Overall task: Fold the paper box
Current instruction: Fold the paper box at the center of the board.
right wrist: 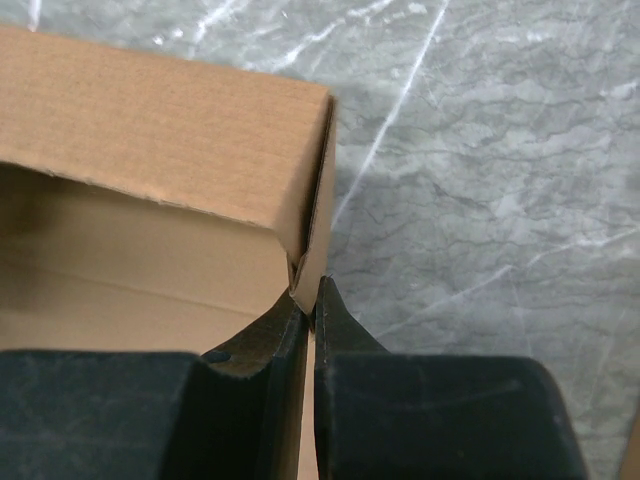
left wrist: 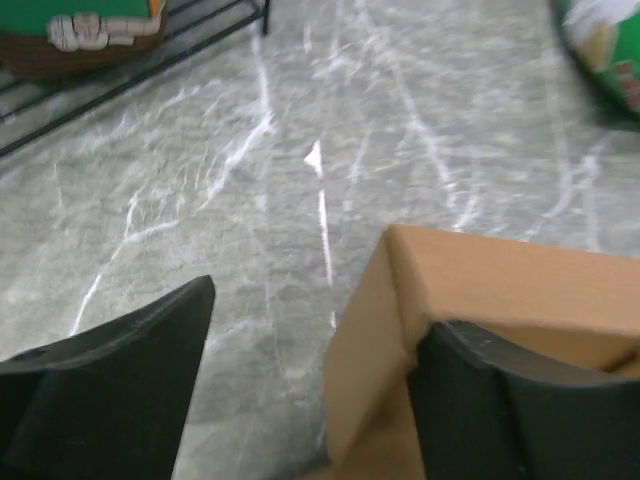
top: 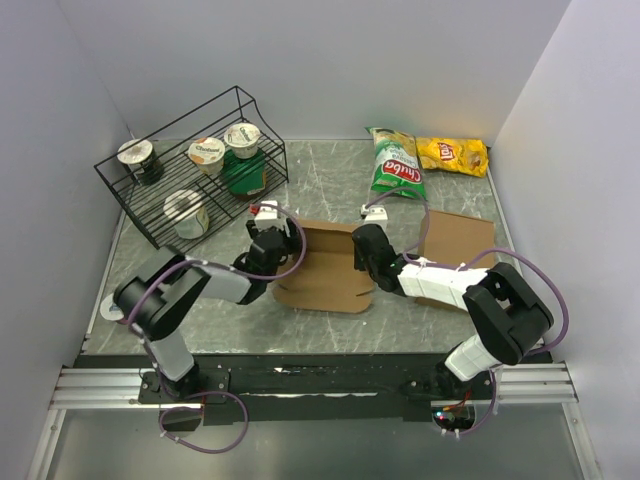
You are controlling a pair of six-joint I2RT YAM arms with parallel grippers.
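while paper box [top: 325,268] sits partly raised at centre of top view, wall-raising step looks in hand. right gripper [right wrist: 311,300] pinches thin wall edge at box's right corner. left gripper [left wrist: 322,315] spread wide, straddling left wall, gripping nothing. next move likely: close left, square walls, tuck tabs.

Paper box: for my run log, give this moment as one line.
paper box: partly folded | left gripper: open, astride a wall | right gripper: shut on corner
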